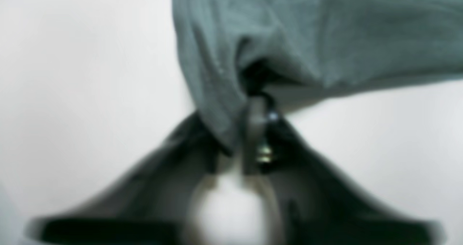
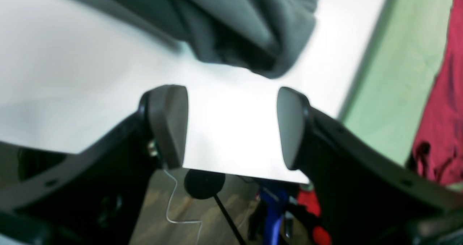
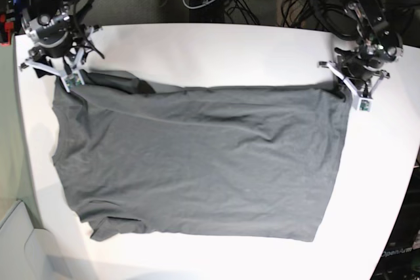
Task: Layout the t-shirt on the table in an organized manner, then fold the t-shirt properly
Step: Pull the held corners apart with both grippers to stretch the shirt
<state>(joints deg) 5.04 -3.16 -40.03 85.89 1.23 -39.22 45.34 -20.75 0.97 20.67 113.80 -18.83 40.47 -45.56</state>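
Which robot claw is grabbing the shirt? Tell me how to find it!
Look at the white table with the grey t-shirt spread on it. At the shirt's far corner on the base view's right is the left gripper, pinched shut on cloth; the right gripper gapes open.

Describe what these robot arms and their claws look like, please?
Both arms are black with silvery metal joints and bundles of black cables. The right gripper has two black curved fingers ending in flat grey oval pads. The left gripper looks alike, with a brass-coloured screw. Small green-and-white camera mounts sit at each wrist.
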